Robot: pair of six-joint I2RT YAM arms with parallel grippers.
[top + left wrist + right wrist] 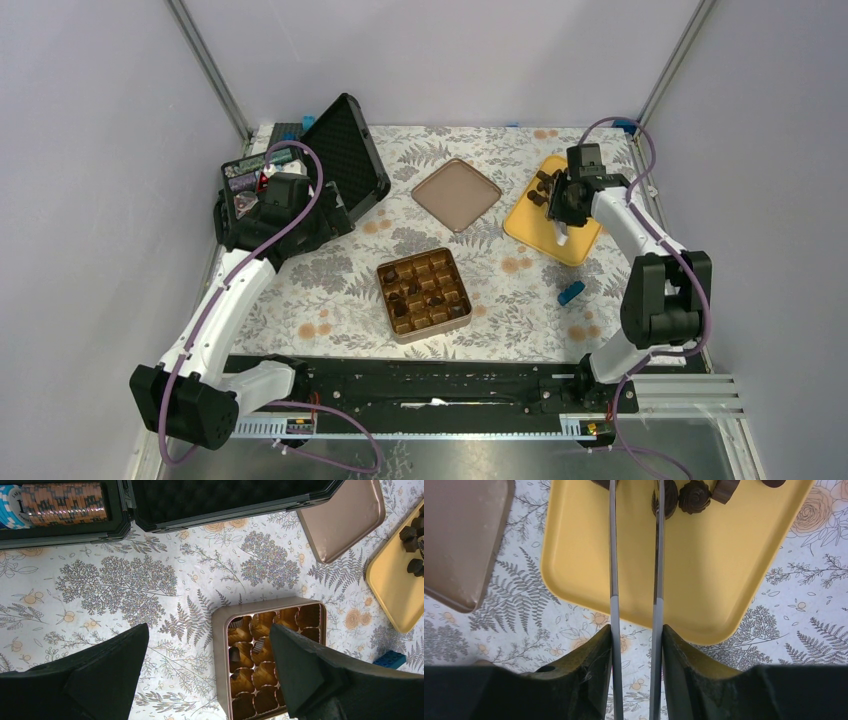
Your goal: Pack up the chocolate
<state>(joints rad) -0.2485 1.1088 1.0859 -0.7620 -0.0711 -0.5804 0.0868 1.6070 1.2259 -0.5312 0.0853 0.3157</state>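
Note:
Several dark chocolate pieces lie at the far end of a yellow tray. My right gripper is above that tray, shut on a pair of grey metal tongs. The two blades stand apart and reach towards the chocolates; their tips run out of the top of the view. The golden tin at table centre holds a few chocolates in its compartments. My left gripper is open and empty, high above the table beside the tin's rim.
The flat brown lid lies between the tin and the tray. An open black case with poker chips stands at the back left. A small blue object lies near the tray's front corner.

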